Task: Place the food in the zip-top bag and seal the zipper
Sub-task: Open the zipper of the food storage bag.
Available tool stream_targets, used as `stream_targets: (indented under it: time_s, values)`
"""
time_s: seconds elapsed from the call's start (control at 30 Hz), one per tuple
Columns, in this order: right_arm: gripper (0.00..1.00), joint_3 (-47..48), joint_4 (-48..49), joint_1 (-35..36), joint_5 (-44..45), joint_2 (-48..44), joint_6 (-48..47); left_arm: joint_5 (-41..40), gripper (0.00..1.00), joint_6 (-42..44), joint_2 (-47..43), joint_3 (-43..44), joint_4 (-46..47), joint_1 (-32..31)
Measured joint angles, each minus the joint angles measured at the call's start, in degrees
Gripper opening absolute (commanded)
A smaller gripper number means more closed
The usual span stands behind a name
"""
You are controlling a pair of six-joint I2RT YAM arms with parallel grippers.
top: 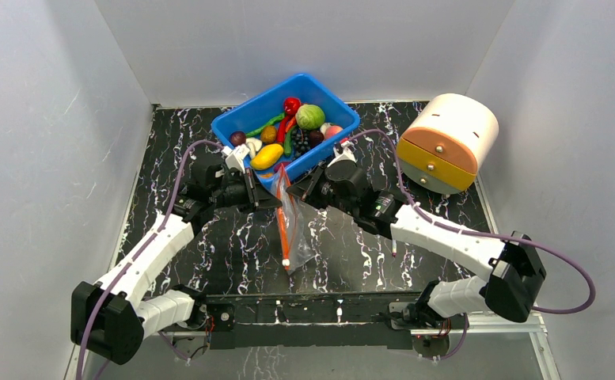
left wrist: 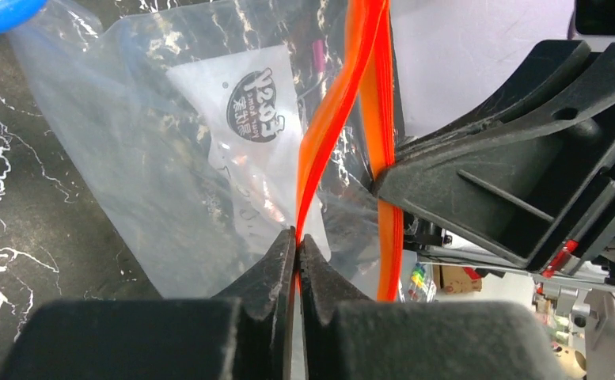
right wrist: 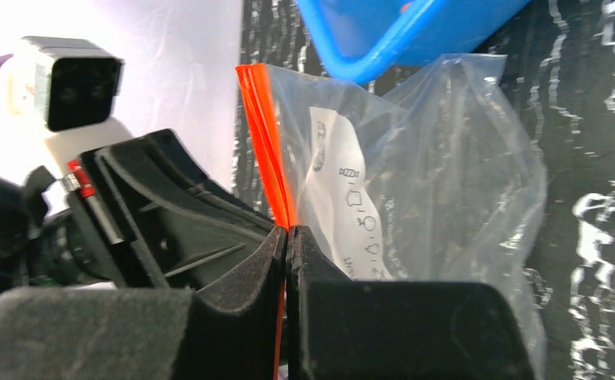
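The clear zip-top bag [top: 300, 229] hangs between my grippers in front of the blue tub, and its lower end rests on the table. Its orange zipper [top: 282, 226] runs down the left edge. My left gripper [left wrist: 297, 237] is shut on one zipper strip [left wrist: 328, 119]. My right gripper [right wrist: 287, 231] is shut on the zipper [right wrist: 266, 134] from the other side. In the left wrist view the two strips stand apart. The bag [left wrist: 169, 182] holds only a printed white slip. The food lies in the tub: green cabbage [top: 310, 116], yellow piece [top: 267, 156], red piece [top: 291, 105].
The blue tub [top: 329, 146] stands at the back centre, close behind both grippers. A cream cylindrical box with orange and yellow drawers [top: 446, 142] stands at the back right. White walls close in the black marbled table [top: 209, 253].
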Motion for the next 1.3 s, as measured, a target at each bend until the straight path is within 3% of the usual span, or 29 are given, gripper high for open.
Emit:
stream_targets:
  time_s: [0.13,0.3,0.37,0.8,1.3]
  values:
    - [0.01,1.9,-6.2,0.1,3.5,-0.1,-4.0,-0.7,0.0,0.5,-0.6,0.5,-2.0,0.0]
    - [0.32,4.0,-13.9,0.1,5.9,-1.7,-7.5,-0.7,0.0,-0.3,-2.5,0.7,-1.9,0.0]
    - [0.38,4.5,-15.4,0.1,5.0,-2.6,-8.1,-0.3,0.0,-1.1,-3.1,0.7,-1.2,0.0]
    - [0.4,5.1,-16.9,0.6,-2.1,-1.4,-8.2,0.2,0.0,-4.0,-3.2,0.7,1.4,-0.1]
    - [0.49,9.9,-18.8,5.0,-1.4,0.1,-8.2,0.1,0.0,-5.0,-3.2,0.7,1.7,-0.3]
